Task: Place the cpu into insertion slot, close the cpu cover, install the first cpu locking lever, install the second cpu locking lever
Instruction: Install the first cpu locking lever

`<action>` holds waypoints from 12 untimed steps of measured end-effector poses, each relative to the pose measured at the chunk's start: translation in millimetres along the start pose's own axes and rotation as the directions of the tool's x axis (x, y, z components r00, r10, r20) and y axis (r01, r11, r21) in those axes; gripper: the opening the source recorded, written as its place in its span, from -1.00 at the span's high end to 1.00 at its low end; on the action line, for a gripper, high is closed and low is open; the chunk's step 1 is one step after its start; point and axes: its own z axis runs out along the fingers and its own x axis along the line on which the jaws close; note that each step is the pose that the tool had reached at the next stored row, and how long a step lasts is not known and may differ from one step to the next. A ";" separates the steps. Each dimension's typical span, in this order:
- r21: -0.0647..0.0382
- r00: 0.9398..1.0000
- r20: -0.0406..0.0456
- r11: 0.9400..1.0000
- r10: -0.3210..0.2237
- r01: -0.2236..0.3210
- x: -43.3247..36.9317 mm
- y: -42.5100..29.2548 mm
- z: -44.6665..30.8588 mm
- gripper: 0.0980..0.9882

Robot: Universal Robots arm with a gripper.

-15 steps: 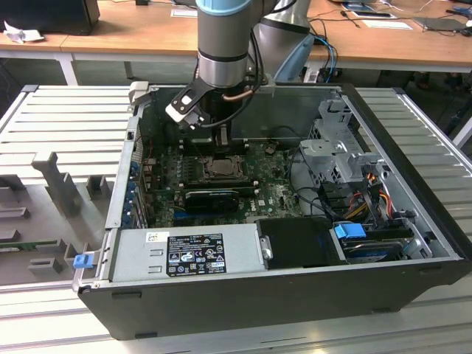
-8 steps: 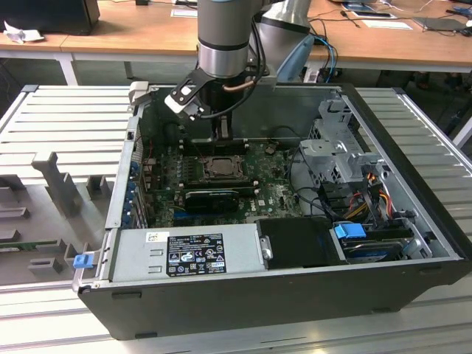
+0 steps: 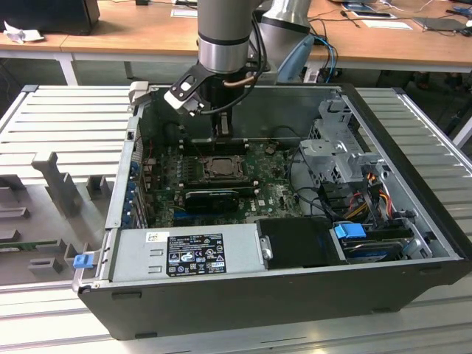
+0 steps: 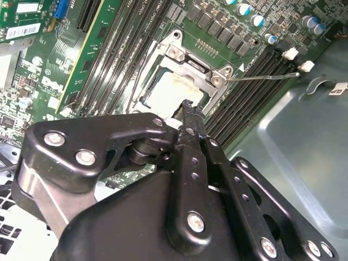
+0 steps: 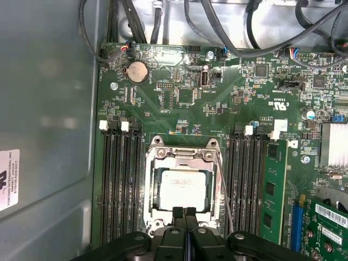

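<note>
The cpu (image 5: 182, 187) lies flat in the insertion slot (image 3: 220, 167), its pale face showing through the cut-out of the cpu cover (image 5: 182, 154). That silvery frame lies down over the chip. A thin wire lever (image 5: 222, 185) runs along one side of the socket; in the second wrist view a lever (image 4: 266, 76) sticks out away from the cover (image 4: 190, 62). My gripper (image 5: 185, 213) is shut with nothing between its fingers, its tips at the socket's edge beside the cpu (image 4: 168, 92). In the exterior view the gripper (image 3: 221, 134) hangs just above the socket.
Black memory slots (image 5: 122, 185) flank the socket, with a green memory module (image 5: 273, 190) on one side. A long black card (image 3: 212, 198), the grey power supply (image 3: 184, 254) and a metal drive cage (image 3: 335, 151) stand inside the case. Cables (image 5: 228, 32) run along the board's far edge.
</note>
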 end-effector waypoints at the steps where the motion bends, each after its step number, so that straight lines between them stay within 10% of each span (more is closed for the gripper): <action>1: 0.000 1.000 0.000 1.000 0.000 0.000 0.0 0.0 -0.4 0.98; 12: 0.000 1.000 0.000 1.000 0.000 0.000 0.1 0.0 -5.6 0.98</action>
